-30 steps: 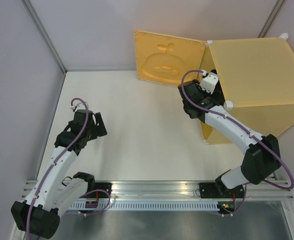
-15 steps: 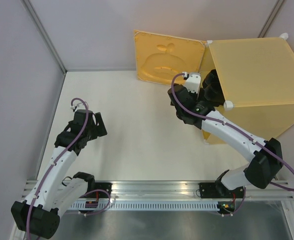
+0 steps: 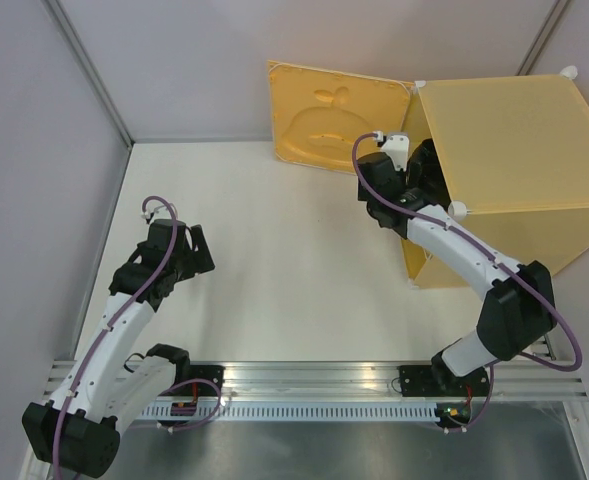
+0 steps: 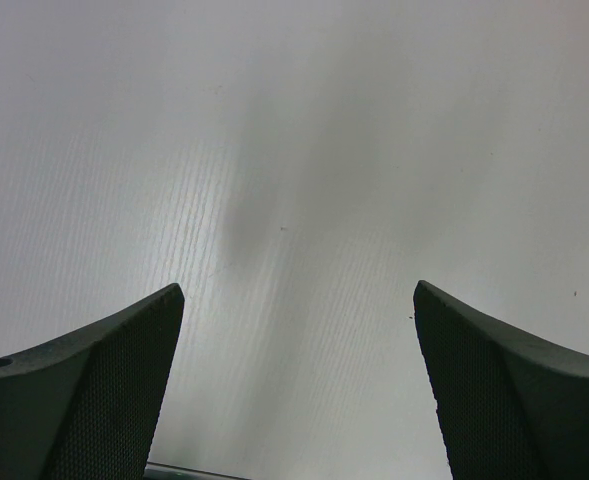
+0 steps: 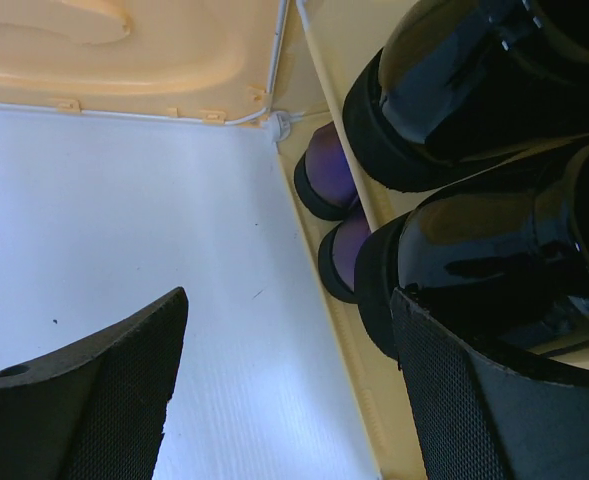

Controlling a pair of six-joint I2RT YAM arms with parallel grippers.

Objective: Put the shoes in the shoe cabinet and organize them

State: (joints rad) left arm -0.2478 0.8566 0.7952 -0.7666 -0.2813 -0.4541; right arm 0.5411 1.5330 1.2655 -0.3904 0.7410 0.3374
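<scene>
As shoes [image 5: 474,240] sit inside, right arm [image 3: 454,250] (jaws apart) reapproaches cabinet [image 3: 514,140].

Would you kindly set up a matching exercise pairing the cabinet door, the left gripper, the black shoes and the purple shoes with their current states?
Things:
A. cabinet door
B. left gripper
C. black shoes
D. purple shoes

States:
1. only the heels showing, behind the other pair
2. swung open
3. glossy, foremost in the right wrist view
4. open over bare table

Pairs: A-2, B-4, C-3, D-1.
</scene>
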